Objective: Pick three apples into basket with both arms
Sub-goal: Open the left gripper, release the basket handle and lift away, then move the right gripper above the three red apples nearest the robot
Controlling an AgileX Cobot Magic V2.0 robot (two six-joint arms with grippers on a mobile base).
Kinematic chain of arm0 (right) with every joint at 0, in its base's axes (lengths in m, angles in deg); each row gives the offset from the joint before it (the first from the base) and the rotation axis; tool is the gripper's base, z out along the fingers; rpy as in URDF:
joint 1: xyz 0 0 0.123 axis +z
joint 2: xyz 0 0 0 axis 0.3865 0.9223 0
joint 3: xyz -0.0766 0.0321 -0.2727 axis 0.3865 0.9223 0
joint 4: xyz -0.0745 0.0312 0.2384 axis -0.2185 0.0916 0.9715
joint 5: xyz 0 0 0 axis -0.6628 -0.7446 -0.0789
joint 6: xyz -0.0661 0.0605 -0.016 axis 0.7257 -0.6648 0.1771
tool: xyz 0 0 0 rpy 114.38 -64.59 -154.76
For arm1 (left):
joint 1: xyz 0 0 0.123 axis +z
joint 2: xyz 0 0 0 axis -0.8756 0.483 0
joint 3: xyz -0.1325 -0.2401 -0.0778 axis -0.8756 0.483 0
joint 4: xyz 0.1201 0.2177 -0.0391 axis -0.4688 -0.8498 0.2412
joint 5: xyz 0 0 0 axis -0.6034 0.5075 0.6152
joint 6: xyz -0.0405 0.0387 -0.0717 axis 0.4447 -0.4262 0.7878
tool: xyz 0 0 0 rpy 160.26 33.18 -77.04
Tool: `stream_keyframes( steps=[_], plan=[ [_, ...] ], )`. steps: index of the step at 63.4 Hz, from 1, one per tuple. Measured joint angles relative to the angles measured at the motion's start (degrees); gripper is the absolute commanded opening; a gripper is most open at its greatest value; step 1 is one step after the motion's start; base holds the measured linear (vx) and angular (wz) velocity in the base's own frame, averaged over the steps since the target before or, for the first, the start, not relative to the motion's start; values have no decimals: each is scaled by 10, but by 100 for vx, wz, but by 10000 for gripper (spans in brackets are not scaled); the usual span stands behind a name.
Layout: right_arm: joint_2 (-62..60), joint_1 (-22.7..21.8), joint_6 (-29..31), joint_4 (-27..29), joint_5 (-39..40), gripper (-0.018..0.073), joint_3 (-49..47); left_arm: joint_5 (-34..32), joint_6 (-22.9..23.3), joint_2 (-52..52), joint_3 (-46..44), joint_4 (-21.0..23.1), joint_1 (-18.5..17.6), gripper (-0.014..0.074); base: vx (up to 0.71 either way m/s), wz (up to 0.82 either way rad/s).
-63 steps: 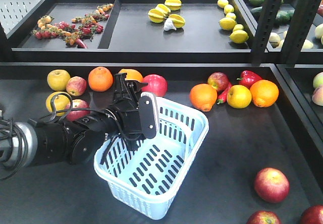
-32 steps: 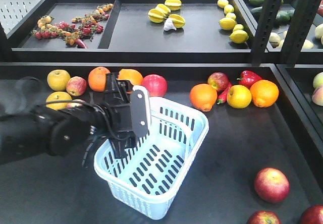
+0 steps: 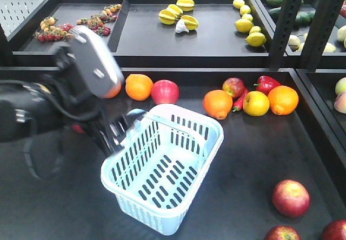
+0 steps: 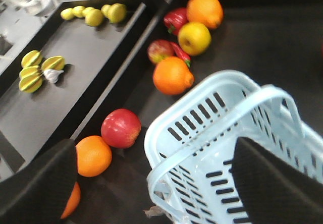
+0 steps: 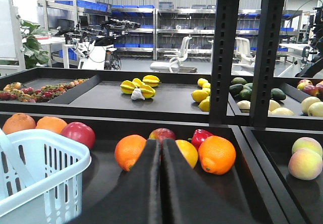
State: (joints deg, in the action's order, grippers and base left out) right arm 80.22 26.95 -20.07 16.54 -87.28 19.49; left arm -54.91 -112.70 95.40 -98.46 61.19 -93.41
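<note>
Three apples [image 3: 291,198] sit bunched at the near-R corner of the black table [image 3: 243,159], two cut off by the frame edge, all well apart from the basket [image 3: 162,170]. Basket stands mid-table, empty, handle [image 4: 217,113] arching across it. L gripper [image 4: 154,178] hangs at the basket's L rim, blurred in front view, jaws spread wide w/ nothing between. R gripper [image 5: 161,146] is low over the table, fingers pressed together, empty, facing an orange [image 5: 130,152] & a yellow apple [image 5: 189,151].

At upper centre we see starfruit [image 3: 178,14] and lemons [image 3: 246,24]; at mid-right, a yellow apple [image 3: 255,103] between two oranges [image 3: 218,104].
</note>
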Motion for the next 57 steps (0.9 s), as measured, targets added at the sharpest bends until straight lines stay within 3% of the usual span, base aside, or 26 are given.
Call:
stream_keyframes(
  steps=[9, 14, 20, 27, 36, 40, 48, 57],
  plan=[
    [0, 0, 0, 0, 0, -9, 0, 28, 121, -43, 0, -3, 51, 589, 0, 0],
    [0, 0, 0, 0, 0, -9, 0, 57, 196, -61, 1, -31, 91, 589, 0, 0],
    [0, 0, 0, 0, 0, -9, 0, 95, 293, -82, 2, -95, 137, 589, 0, 0],
    [0, 0, 0, 0, 0, -9, 0, 119, 413, -118, 22, -200, 178, 589, 0, 0],
    [0, 0, 0, 0, 0, -9, 0, 133, 551, -185, 77, -318, 201, 589, 0, 0],
    [0, 0, 0, 0, 0, -9, 0, 146, 601, -220, 103, -351, 204, 589, 0, 0],
    [0, 0, 0, 0, 0, -9, 0, 177, 654, -301, 150, -382, 205, 589, 0, 0],
    [0, 0, 0, 0, 0, -9, 0, 207, 663, -371, 172, -386, 205, 589, 0, 0]
  ],
)
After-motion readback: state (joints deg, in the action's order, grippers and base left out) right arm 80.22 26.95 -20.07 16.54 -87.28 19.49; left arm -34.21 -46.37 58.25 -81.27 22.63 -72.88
